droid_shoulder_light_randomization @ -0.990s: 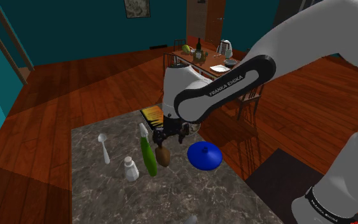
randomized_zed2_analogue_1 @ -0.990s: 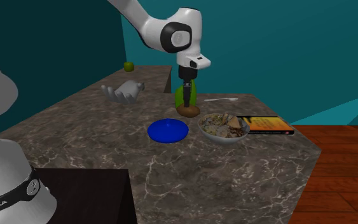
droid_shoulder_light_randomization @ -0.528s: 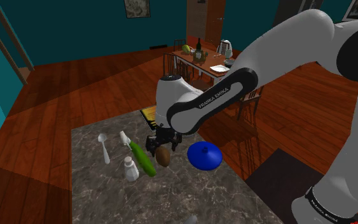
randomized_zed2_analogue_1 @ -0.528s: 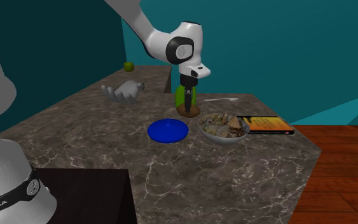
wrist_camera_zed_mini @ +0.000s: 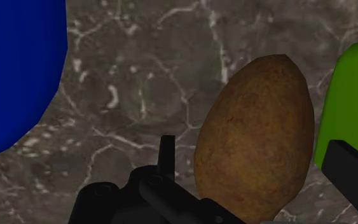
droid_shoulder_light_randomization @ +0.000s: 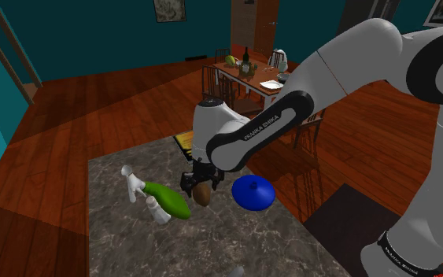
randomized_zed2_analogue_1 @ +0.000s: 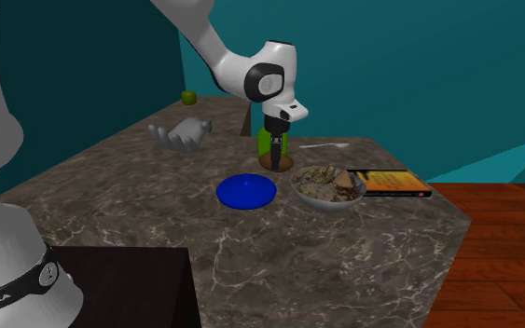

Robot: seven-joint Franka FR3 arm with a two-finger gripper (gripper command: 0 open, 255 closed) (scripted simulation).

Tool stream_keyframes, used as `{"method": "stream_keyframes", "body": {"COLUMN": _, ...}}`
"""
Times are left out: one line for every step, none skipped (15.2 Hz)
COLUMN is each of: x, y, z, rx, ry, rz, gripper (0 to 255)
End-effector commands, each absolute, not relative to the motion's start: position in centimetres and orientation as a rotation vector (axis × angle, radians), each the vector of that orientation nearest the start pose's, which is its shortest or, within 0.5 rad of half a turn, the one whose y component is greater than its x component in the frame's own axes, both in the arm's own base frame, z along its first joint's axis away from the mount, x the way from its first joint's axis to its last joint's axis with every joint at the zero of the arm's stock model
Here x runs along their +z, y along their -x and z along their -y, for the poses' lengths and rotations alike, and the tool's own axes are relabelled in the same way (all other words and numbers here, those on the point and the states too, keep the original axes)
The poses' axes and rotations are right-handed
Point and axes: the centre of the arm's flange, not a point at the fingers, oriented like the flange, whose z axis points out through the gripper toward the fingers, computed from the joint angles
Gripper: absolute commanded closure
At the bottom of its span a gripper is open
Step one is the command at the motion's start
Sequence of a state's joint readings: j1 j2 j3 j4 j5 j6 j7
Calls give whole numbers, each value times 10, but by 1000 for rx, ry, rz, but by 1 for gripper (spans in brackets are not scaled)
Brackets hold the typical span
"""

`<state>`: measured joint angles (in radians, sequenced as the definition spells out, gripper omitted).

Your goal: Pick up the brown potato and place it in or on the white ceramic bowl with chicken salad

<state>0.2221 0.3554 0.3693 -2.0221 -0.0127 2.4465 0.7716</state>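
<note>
In the shoulder view we see the claw (droid_shoulder_light_randomization: 201, 183) down low over the brown potato (droid_shoulder_light_randomization: 203, 194). The potato sits on the counter (droid_shoulder_light_randomization: 235, 244) between a green bottle (droid_shoulder_light_randomization: 169, 201) lying on its side and a blue dish (droid_shoulder_light_randomization: 252, 192). The big white arm covers part of the counter behind it, so we cannot see what is there. In the second exterior view the claw reaches right down to the potato, and the white bowl (randomized_zed2_analogue_1: 329, 206) full of salad waits just beside it. The black fingers are hard to tell from the potato here. In the wrist view the two fingers (wrist_camera_zed_mini: 165, 153) stand apart with the potato between them. We see a gap on the one side, so the claw is not squeezing it, we think. The potato's lower end is cut off by the edge, and so is most of the other finger next to the bottle. So the job is only begun, as we judge it: the claw is in place, but the squeeze, the lift, the short trip to the bowl and the letting go are all left to do.
</note>
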Motion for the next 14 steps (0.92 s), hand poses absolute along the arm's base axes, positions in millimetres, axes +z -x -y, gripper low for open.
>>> {"method": "stream_keyframes", "body": {"x": 293, "y": -510, "z": -333, "rx": 2, "ry": 2978, "rz": -295, "gripper": 0}}
{"method": "stream_keyframes", "body": {"x": 293, "y": -510, "z": -333, "rx": 2, "ry": 2978, "rz": -295, "gripper": 0}}
{"method": "stream_keyframes", "body": {"x": 293, "y": -510, "z": -333, "rx": 2, "ry": 2978, "rz": -295, "gripper": 255}}
{"method": "stream_keyframes", "body": {"x": 293, "y": -510, "z": -333, "rx": 2, "ry": 2978, "rz": -295, "gripper": 255}}
{"method": "stream_keyframes", "body": {"x": 293, "y": -510, "z": -333, "rx": 2, "ry": 2978, "rz": -295, "gripper": 255}}
{"method": "stream_keyframes", "body": {"x": 293, "y": -510, "z": -333, "rx": 2, "ry": 2978, "rz": -295, "gripper": 255}}
{"method": "stream_keyframes", "body": {"x": 293, "y": -510, "z": -333, "rx": 2, "ry": 2978, "rz": -295, "gripper": 255}}
{"method": "stream_keyframes", "body": {"x": 293, "y": -510, "z": -333, "rx": 2, "ry": 2978, "rz": -295, "gripper": 255}}
{"method": "stream_keyframes", "body": {"x": 293, "y": -510, "z": -333, "rx": 2, "ry": 2978, "rz": -295, "gripper": 255}}
{"method": "stream_keyframes", "body": {"x": 293, "y": -510, "z": -333, "rx": 2, "ry": 2978, "rz": -295, "gripper": 255}}
{"method": "stream_keyframes", "body": {"x": 293, "y": -510, "z": -333, "rx": 2, "ry": 2978, "rz": -295, "gripper": 255}}
{"method": "stream_keyframes", "body": {"x": 293, "y": -510, "z": -333, "rx": 2, "ry": 2978, "rz": -295, "gripper": 255}}
{"method": "stream_keyframes", "body": {"x": 299, "y": -510, "z": -333, "rx": 2, "ry": 2978, "rz": -295, "gripper": 255}}
{"method": "stream_keyframes", "body": {"x": 304, "y": -510, "z": -333, "rx": 2, "ry": 2978, "rz": -295, "gripper": 255}}
